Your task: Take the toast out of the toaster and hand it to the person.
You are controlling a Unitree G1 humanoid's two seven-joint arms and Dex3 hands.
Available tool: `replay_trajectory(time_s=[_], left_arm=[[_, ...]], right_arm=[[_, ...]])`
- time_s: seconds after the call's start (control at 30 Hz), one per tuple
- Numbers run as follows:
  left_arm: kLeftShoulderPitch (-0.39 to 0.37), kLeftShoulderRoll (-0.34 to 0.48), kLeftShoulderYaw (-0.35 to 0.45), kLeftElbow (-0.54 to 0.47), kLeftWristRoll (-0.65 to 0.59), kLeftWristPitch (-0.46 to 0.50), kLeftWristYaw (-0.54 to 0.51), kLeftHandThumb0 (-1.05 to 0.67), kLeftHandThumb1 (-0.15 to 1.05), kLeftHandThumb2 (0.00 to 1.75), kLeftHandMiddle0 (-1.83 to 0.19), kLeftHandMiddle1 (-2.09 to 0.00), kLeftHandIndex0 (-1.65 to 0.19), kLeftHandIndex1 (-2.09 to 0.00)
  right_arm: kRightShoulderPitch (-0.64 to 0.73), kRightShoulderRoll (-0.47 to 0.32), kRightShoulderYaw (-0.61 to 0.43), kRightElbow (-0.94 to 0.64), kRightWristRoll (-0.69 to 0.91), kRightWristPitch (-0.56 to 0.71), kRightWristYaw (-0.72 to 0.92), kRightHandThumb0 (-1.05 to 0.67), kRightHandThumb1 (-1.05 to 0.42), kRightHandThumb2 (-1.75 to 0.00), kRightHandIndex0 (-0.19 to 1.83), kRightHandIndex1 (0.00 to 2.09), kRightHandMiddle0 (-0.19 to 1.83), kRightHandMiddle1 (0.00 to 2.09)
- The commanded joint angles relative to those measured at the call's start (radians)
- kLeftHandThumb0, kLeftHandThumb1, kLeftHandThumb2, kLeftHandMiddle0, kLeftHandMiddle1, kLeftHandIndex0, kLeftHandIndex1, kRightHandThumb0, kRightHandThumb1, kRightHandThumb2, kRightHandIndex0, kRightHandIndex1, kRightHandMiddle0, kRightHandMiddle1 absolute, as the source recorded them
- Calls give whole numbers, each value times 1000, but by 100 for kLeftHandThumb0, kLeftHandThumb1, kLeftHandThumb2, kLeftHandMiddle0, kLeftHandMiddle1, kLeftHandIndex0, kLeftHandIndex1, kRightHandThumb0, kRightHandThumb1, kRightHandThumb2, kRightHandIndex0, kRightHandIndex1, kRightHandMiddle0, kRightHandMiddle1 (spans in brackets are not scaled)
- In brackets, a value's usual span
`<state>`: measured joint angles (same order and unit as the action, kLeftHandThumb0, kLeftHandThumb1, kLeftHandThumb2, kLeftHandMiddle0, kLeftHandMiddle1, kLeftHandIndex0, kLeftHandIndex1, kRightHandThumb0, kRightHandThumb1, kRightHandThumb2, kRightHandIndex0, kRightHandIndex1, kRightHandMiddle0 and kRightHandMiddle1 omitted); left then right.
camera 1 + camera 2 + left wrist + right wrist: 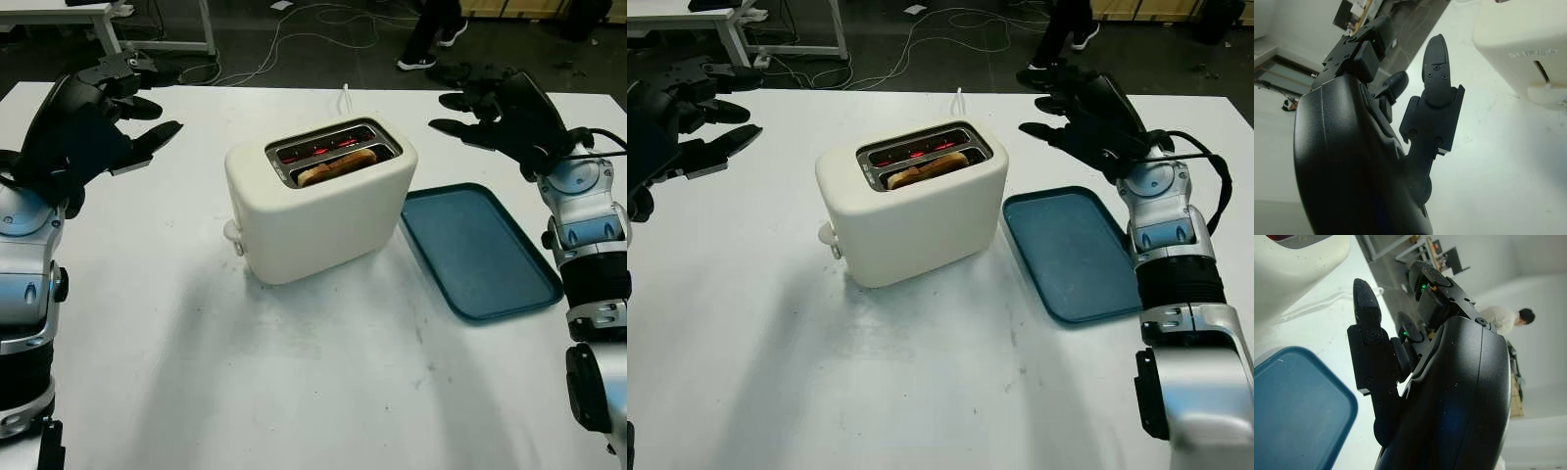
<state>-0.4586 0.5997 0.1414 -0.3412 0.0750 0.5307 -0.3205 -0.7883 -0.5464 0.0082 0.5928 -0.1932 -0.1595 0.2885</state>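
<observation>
A cream two-slot toaster (pixel 318 201) stands mid-table, its elements glowing red. A browned slice of toast (pixel 338 164) sits in the slot nearer me, its top edge just above the rim. My left hand (pixel 118 108) hovers open above the table to the toaster's left, well apart from it. My right hand (pixel 485 108) hovers open to the toaster's right, above the far end of the blue tray (pixel 480 250). In the left wrist view the toaster's lever side (pixel 1528 54) lies beyond the fingers (pixel 1437 73).
The blue tray lies empty just right of the toaster. A white cord (pixel 346 96) runs from behind the toaster to the table's far edge. A person's legs (pixel 431 34) stand on the floor beyond the table, with cables (pixel 294 39) and a white desk frame (pixel 157 29) nearby.
</observation>
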Motion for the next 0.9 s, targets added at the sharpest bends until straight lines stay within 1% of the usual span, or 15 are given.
replay_trajectory(time_s=[0.0, 0.13, 0.33, 0.43, 0.63, 0.7, 0.8, 0.87], left_arm=[[-1, 3, 4, -6, 2, 2, 2, -39, 91, 26, -12, -100, -35, -48], [-2, 3, 4, -6, 2, -1, 2, -40, 92, 25, -14, -100, -35, -49], [0, 7, 3, -5, 9, -13, 4, -37, 92, 25, -15, -101, -36, -49], [0, 7, 1, -6, 14, -17, 7, -37, 92, 24, -16, -100, -36, -50], [-3, 5, 3, -8, 16, -9, 4, -40, 92, 25, -17, -98, -36, -49], [-2, 0, 7, -9, 13, -9, 8, -37, 92, 24, -16, -98, -36, -49], [-2, 6, -1, -12, 21, -2, 6, -37, 92, 25, -16, -96, -36, -48], [-6, 8, -6, -4, 23, -14, 4, -38, 92, 25, -16, -95, -36, -48]], right_arm=[[8, -2, -3, -15, 4, 11, -1, -31, -92, -12, 62, 1, 55, 0], [7, 3, -4, -23, 8, 30, 2, -34, -92, -12, 61, 0, 54, 0], [13, -9, 4, -31, -10, 14, -7, -32, -92, -12, 63, 1, 56, 1], [13, -8, 0, -27, -5, 6, -7, -35, -92, -12, 64, 1, 56, 1], [13, -9, 0, -33, -3, 18, 1, -33, -92, -12, 62, 0, 56, 1], [13, -6, -3, -37, 2, 27, 2, -32, -92, -12, 61, 0, 55, 0], [14, -9, 0, -34, -4, 12, -3, -33, -92, -12, 62, 1, 56, 1], [13, -11, 3, -32, -9, 8, -4, -33, -92, -12, 62, 0, 56, 1]])
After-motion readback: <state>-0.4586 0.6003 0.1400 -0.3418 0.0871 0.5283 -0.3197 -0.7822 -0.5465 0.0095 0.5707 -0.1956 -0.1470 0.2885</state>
